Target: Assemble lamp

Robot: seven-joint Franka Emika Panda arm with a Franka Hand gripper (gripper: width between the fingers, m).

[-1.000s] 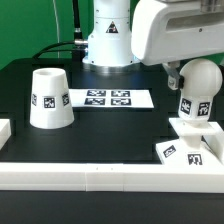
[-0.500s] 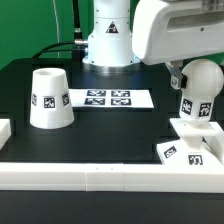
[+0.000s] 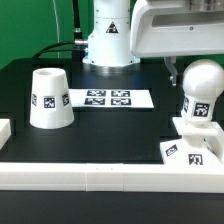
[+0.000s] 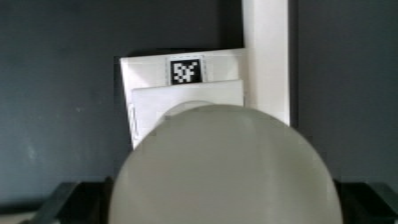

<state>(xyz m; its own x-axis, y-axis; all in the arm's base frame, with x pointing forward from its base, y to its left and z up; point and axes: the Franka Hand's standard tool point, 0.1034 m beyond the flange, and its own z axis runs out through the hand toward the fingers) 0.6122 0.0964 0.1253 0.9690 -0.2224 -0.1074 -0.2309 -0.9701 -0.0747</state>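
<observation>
The round-headed bulb [image 3: 201, 90] stands upright on the flat square base [image 3: 186, 152] at the exterior view's right. My gripper [image 3: 188, 64] hangs over the bulb's head, one finger [image 3: 170, 69] showing beside it. In the wrist view the bulb's head [image 4: 214, 165] fills the space between my two dark fingers [image 4: 71, 200], above the tagged base [image 4: 178, 75]. The jaws stand apart on either side of the head and grip it. The tapered shade [image 3: 48, 98] stands alone, mouth up, at the exterior view's left.
The marker board [image 3: 108, 99] lies between the shade and the bulb. A long white border rail [image 3: 100, 178] runs along the front, and it shows beside the base in the wrist view [image 4: 267, 50]. The arm's white pedestal [image 3: 108, 40] stands at the back.
My gripper has turned at the bulb's head, staying at about the same height. The bulb stays on the base, shifted slightly right. The shade has not moved.
</observation>
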